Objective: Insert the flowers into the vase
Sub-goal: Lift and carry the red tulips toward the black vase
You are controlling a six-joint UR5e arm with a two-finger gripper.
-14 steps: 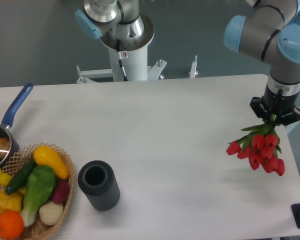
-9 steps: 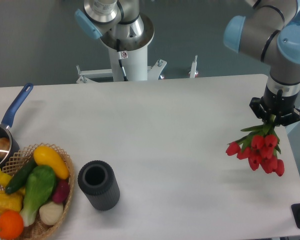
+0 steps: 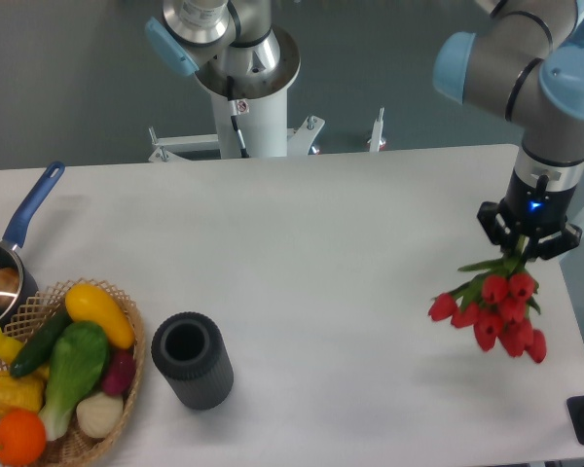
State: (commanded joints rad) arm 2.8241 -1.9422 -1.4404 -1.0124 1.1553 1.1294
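Pincer (image 3: 522,243): clamped on the flowers' stems — buds hang down.
Flowers (image 3: 493,309): in the air over the tabletop (image 3: 350,243), right side; vase (image 3: 192,359) well apart, front left.
Handling: light, floppy, bruisable — hold stems.

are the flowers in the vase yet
No, the flowers hang from the gripper at the right, far from the vase.
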